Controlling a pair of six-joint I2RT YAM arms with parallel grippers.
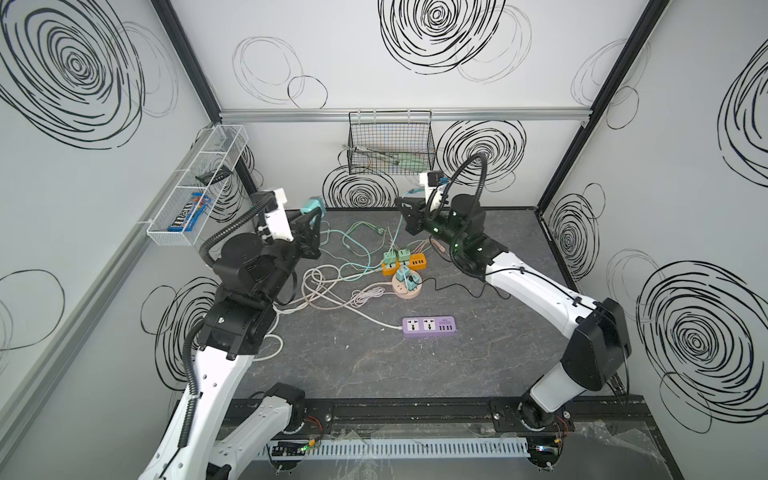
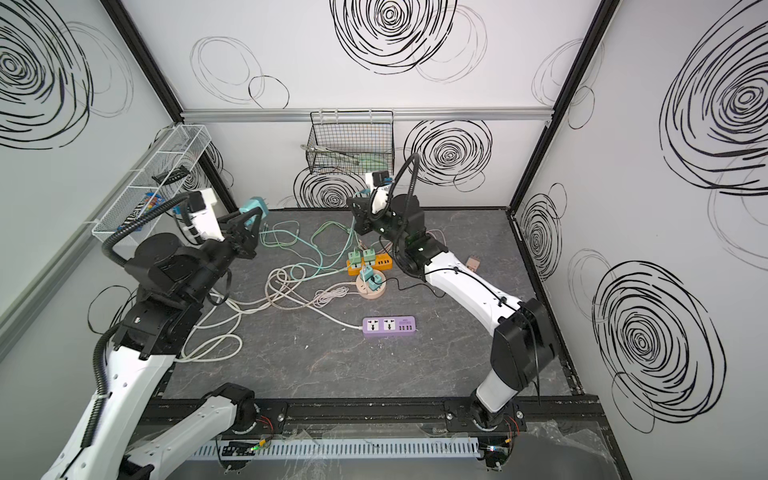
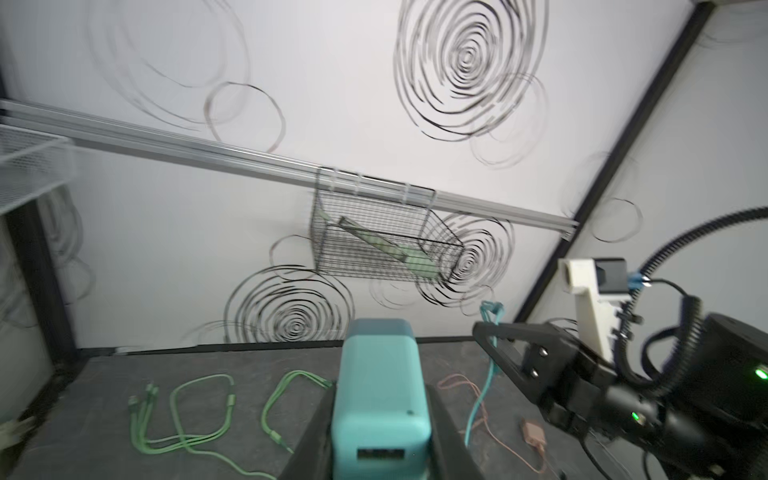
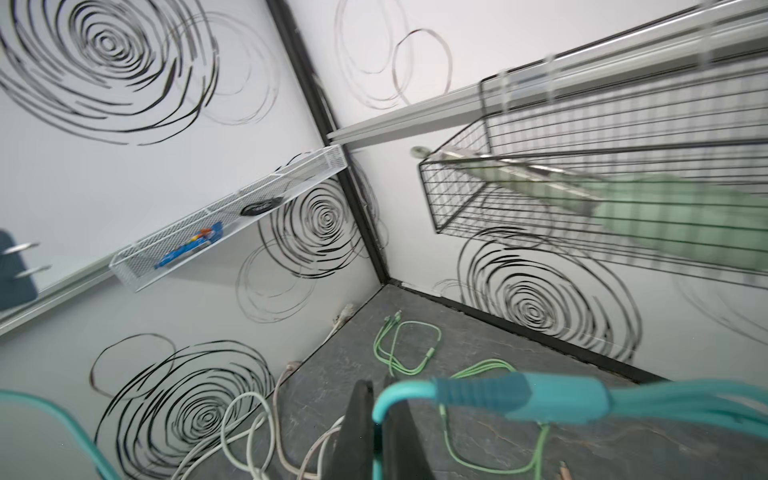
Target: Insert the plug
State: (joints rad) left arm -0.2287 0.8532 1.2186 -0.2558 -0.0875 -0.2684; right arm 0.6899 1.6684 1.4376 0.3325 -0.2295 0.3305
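Dark grey marbled desk (image 1: pixel 374 365), boxed in by white walls with black swirly scribbles. A black wire basket (image 1: pixel 390 145) hangs on the back wall and a white mesh shelf (image 1: pixel 199 187) on the left one. There's cable spaghetti mid-desk around an orange strip (image 1: pixel 405 264) and a round socket (image 1: pixel 407 286), with a purple power strip (image 1: pixel 429 326) nearer the front.

The teal plug (image 3: pixel 380 386) is up off the desk near the back-left corner, clamped in the left gripper (image 1: pixel 311 214). Its long axis runs along the gripper's fingers, with the prongs aimed away from the arm toward the back wall and the USB end facing the wrist. The right gripper (image 4: pixel 376 440) is pinched onto a teal cable (image 4: pixel 519 399).
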